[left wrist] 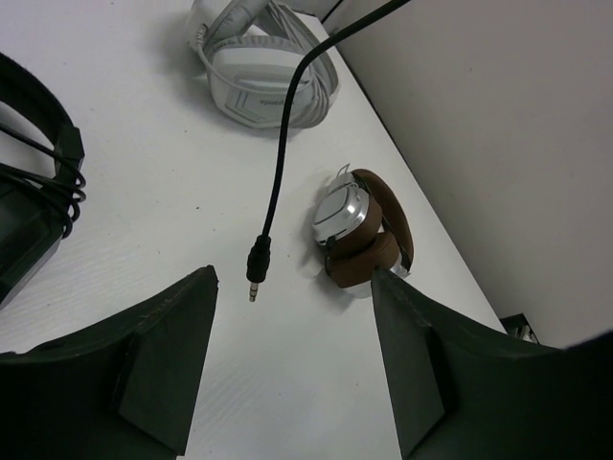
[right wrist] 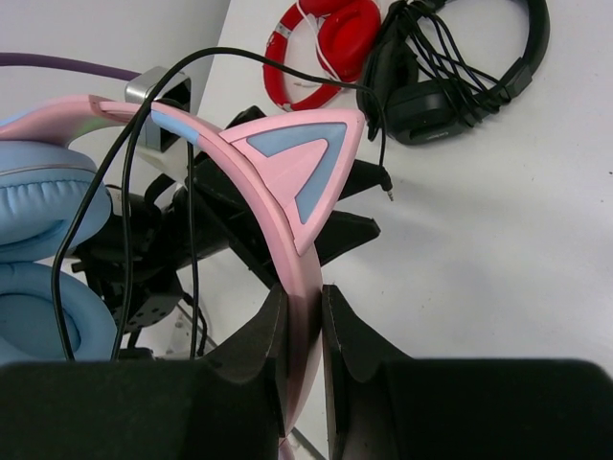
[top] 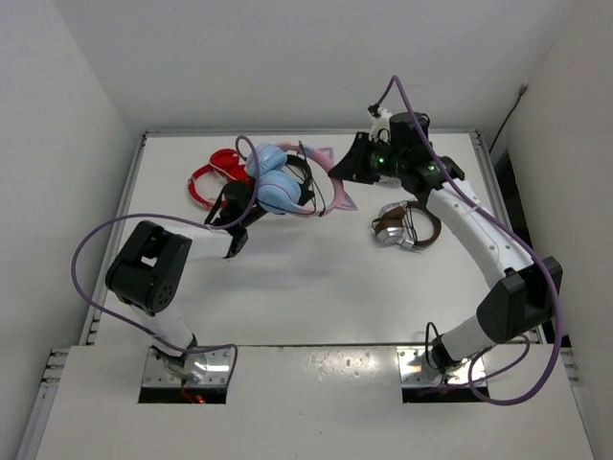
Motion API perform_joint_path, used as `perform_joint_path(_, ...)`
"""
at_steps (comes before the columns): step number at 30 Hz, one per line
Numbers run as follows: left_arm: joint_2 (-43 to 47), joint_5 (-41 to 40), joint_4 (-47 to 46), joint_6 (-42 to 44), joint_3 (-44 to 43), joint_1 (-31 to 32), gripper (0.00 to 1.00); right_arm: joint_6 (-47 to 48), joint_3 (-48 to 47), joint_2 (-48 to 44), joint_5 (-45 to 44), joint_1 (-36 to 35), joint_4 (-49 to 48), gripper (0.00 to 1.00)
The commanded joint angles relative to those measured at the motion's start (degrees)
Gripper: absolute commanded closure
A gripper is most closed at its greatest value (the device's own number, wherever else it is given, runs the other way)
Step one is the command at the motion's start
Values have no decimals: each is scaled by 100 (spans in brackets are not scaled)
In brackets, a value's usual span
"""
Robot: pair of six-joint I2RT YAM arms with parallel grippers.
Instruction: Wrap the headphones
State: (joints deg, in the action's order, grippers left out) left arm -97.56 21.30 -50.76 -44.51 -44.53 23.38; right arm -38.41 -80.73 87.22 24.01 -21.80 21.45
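One headphones (right wrist: 38, 216) headband (right wrist: 278, 206) pinched in right pincer (right wrist: 305, 305); left pincer (left wrist: 295, 283) agape near plug (left wrist: 258, 261).

Top camera: fixed above and behind my bases, looking down on the whole worktop (top: 316, 287). Left wrist camera: low, looking out past my left claw (left wrist: 292, 364) toward the brown-and-silver headphones (left wrist: 359, 235), which the top view shares. Right wrist camera: very close along my right claw (right wrist: 305, 326), cat-ear headphones (right wrist: 287, 182) filling it, red headphones (right wrist: 326, 38) beyond.
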Motion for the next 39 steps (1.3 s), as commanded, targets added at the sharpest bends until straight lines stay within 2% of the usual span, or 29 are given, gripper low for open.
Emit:
perform_joint_path(1, -123, -91, -294, 109, -266, 115, 29, -369, -286, -197, 481, 18, -607, 100)
perform_joint_path(11, -290, -257, -136, 171, -486, 115, 49, -474, -233, -249, 587, 71, -660, 100)
perform_joint_path(21, -343, -258, -136, 171, -539, 167, 49, -580, -233, -249, 693, 71, -713, 100)
perform_joint_path(27, -456, -311, -83, 171, -644, 167, 56, -632, -233, -249, 745, 71, -713, 100)
perform_joint_path(30, -457, -363, -30, 171, -644, 220, 67, -632, -233, -249, 745, 71, -765, 100)
perform_joint_path(31, -457, -363, -30, 171, -644, 220, 76, -632, -233, -249, 745, 71, -765, 100)
perform_joint_path(33, -457, -416, 22, 171, -644, 220, 86, -632, -233, -249, 745, 71, -765, 100)
perform_joint_path(34, -457, -468, 23, 171, -644, 220, 94, -632, -233, -249, 745, 123, -765, 100)
perform_joint_path(36, -457, -469, 84, 171, -644, 220, 99, -632, -180, -249, 693, 124, -713, 100)
perform_joint_path(39, -343, -522, 137, -48, -583, 220, 100, -632, -180, -249, 509, 176, -652, 100)
